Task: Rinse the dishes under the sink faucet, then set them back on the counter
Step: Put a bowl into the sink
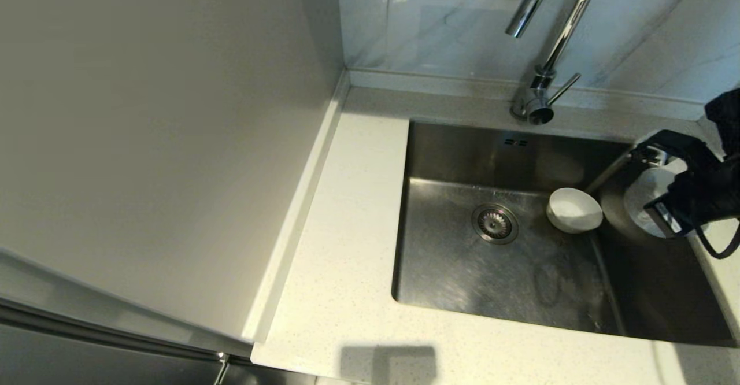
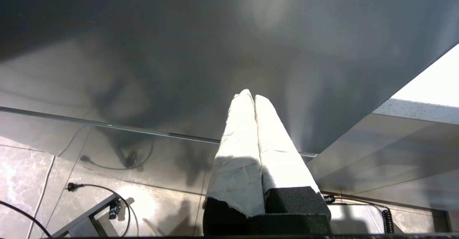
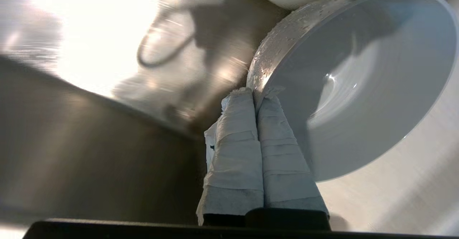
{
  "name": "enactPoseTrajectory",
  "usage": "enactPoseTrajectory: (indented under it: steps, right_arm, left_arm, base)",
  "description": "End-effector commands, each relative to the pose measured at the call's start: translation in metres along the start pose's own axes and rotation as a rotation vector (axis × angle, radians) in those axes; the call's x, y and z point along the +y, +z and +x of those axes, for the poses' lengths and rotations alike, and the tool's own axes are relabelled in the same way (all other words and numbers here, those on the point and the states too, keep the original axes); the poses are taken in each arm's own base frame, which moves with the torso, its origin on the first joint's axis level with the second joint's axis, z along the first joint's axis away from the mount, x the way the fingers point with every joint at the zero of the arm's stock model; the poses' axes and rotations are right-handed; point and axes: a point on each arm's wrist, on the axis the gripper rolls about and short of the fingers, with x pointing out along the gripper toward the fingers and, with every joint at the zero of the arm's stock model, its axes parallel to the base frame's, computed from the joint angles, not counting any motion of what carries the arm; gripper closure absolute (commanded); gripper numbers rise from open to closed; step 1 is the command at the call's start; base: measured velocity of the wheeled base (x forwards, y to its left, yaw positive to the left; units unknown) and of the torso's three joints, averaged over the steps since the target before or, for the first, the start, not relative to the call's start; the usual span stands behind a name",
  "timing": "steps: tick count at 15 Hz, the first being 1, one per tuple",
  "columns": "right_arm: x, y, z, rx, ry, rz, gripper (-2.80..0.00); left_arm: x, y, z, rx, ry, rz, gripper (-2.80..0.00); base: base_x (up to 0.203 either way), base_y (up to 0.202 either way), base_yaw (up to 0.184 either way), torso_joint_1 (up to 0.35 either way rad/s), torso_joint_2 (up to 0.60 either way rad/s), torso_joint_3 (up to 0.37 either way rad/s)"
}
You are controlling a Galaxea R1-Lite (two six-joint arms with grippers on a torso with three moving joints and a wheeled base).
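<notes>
The steel sink sits in the off-white counter, with the chrome faucet behind it. No water stream shows. A white bowl stands tilted on the sink floor beside the drain strainer. At the sink's right side my right gripper is shut on the rim of a second white bowl, also seen from the head as the held bowl; it is tilted on edge and droplets cling to its rim. The pink bowl is out of view. My left gripper is shut on nothing, below counter level.
A grey cabinet side rises along the counter's left edge and a marble-look wall stands behind the faucet. The faucet's lever sticks out to the right. In the left wrist view there are floor tiles and a cable.
</notes>
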Motion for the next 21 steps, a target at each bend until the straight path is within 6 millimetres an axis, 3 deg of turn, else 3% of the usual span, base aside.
enactPoseTrajectory:
  steps: [1,3,6,11,21]
  right_arm:
    - [0.030,-0.003,-0.001,-0.013,0.047,-0.055,0.00]
    - [0.048,-0.014,0.025,0.003,0.049,-0.072,0.00]
    - [0.064,-0.031,0.083,0.046,0.023,-0.079,0.00]
    - [0.066,-0.046,0.156,0.138,0.019,-0.060,0.00]
    - [0.063,-0.053,0.216,0.140,-0.068,-0.045,0.00]
  left_arm:
    - [0.000,0.000,0.000,-0.003,0.001,-0.001,0.00]
    - [0.000,0.000,0.000,-0.003,0.001,-0.001,0.00]
    - [0.000,0.000,0.000,-0.003,0.001,-0.001,0.00]
    - [0.000,0.000,0.000,-0.003,0.001,-0.001,0.00]
    - [0.000,0.000,0.000,-0.003,0.001,-0.001,0.00]
  base:
    - [0.000,0.000,0.000,0.000,0.00,0.000]
    - [0.000,0.000,0.000,0.000,0.00,0.000]
    - [0.000,0.000,0.000,0.000,0.00,0.000]
    - [0.000,0.000,0.000,0.000,0.00,0.000]
    - [0.000,0.000,0.000,0.000,0.00,0.000]
